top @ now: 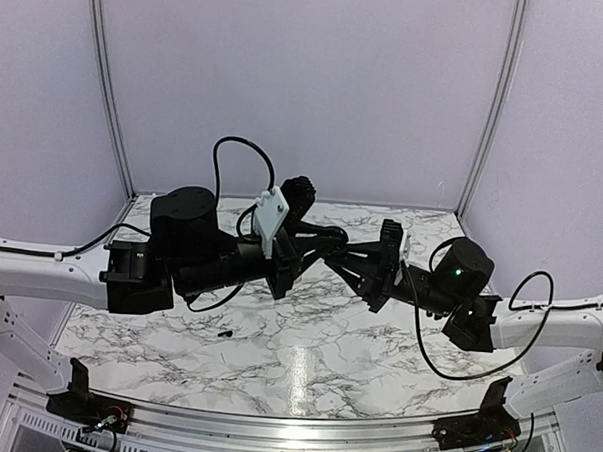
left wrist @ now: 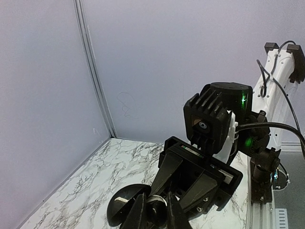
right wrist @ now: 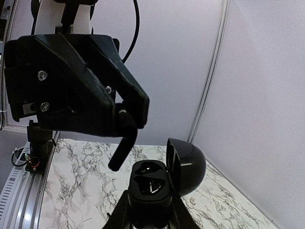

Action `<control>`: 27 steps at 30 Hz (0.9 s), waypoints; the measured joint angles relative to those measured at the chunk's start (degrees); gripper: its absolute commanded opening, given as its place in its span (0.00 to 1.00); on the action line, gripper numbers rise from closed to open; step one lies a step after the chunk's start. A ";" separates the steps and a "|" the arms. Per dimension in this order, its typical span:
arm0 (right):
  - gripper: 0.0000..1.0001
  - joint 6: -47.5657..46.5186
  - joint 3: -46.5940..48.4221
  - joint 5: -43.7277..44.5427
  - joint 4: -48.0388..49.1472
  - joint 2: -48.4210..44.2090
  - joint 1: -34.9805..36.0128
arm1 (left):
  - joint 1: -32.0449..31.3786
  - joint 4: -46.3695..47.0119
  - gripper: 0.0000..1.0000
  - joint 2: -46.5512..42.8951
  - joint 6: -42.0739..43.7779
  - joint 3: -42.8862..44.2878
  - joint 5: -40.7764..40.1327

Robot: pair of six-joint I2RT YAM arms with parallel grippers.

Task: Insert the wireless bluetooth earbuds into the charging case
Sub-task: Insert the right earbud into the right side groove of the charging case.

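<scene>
The right gripper (right wrist: 150,201) is clamped on the base of the charging case (right wrist: 150,183), a small rounded pebble-shaped shell that reads dark in these views. It is held in the air above the middle of the white, grey-veined marble table (top: 306,361). The hinged lid (right wrist: 188,164) stands open on the far side, and two glossy sockets (right wrist: 148,177) face up; whether either is filled cannot be told. The left gripper (left wrist: 155,206) hangs just above and left of the case, jaws drawn close together. They appear to pinch an earbud. One tiny black stub of an earbud (top: 224,334) lies on the near left of the table, well apart from both grippers. Judged step: presenting an earbud to a socket. To do it well, the right arm should keep the case level and motionless, lid clear of the approach. The left tip should be centred over one socket, the earbud lined up with the socket's shape, then lowered straight and released only once seated. Risks: clipping the lid, or dropping the earbud.
</scene>
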 measured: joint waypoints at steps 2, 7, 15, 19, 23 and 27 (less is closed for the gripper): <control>0.00 0.04 0.11 -0.02 0.31 0.00 0.09 | 0.00 0.13 0.06 0.26 0.02 0.13 -0.52; 0.00 0.04 0.11 -0.37 0.42 0.00 0.55 | 0.00 0.42 0.06 0.70 0.28 0.44 -1.62; 0.00 0.28 0.13 -0.66 0.48 0.00 0.85 | -0.02 0.83 0.06 1.03 0.68 0.44 -2.60; 0.00 1.33 0.20 -0.55 0.66 0.00 0.85 | -0.02 1.09 0.05 1.05 0.83 0.44 -2.80; 0.00 2.69 0.22 0.13 0.90 0.00 0.87 | -0.02 1.27 0.05 1.05 0.85 0.44 -3.02; 0.00 3.93 0.22 0.68 1.27 0.02 0.87 | -0.02 1.49 0.06 1.05 0.85 0.44 -3.08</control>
